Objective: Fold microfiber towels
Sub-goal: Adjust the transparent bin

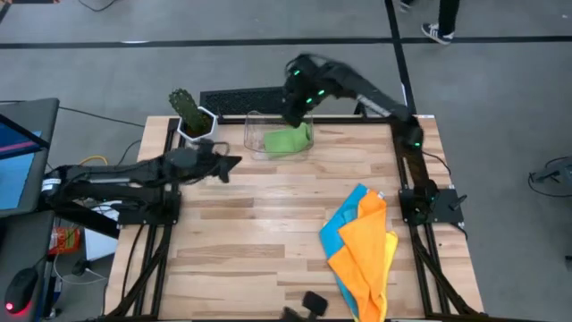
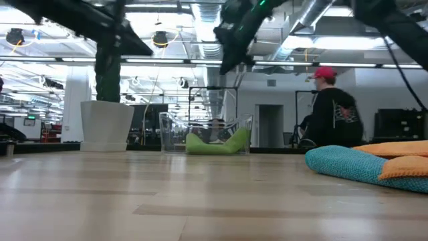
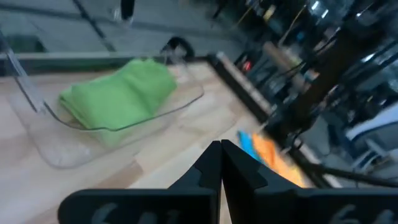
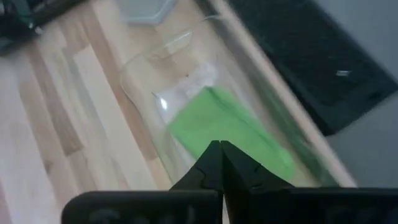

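The folded green towel [image 1: 287,139] lies in the clear bin [image 1: 253,143] at the table's far edge — that one looks done. The right tool [image 1: 298,112] hangs above it, fingers together and empty; the left tool [image 1: 231,165], also closed, moves beside the bin. Next comes the near-right pile — orange towel [image 1: 365,255] over blue towel [image 1: 340,226] — which calls for opening the fingers and reaching across.

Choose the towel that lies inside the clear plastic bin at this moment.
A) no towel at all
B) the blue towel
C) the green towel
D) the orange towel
C: the green towel lies folded inside the clear bin at the table's far edge, while the orange towel and the blue towel lie piled on the table outside it.
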